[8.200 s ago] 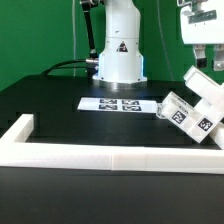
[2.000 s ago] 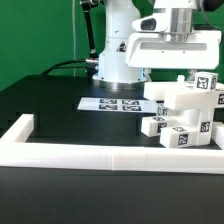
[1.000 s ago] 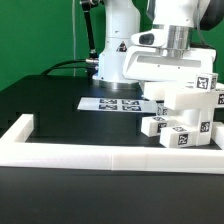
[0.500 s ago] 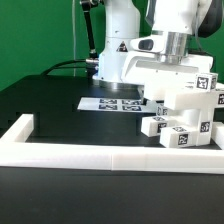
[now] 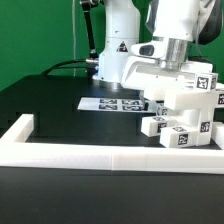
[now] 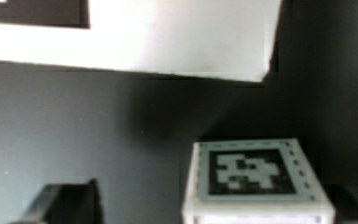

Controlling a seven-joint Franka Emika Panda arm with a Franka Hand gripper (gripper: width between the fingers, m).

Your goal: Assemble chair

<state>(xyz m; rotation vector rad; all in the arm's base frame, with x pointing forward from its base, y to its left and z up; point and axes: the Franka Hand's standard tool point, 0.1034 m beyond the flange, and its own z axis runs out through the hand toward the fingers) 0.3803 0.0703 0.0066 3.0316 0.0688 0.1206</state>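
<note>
Gripper (image 5: 163,76) sits low behind the chair (image 5: 185,110), the stacked white tagged blocks at the exterior view's right, beside the marker board (image 5: 112,103). Its fingertips are partly hidden behind the blocks, but the wrist view shows the jaws open, gripping nothing. Wrist view shows a tagged block (image 6: 254,178) just beneath the jaws.

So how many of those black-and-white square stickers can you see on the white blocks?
About 6 clearly: on the top block and the low blocks near the rail. Others may be hidden by the arm.
</note>
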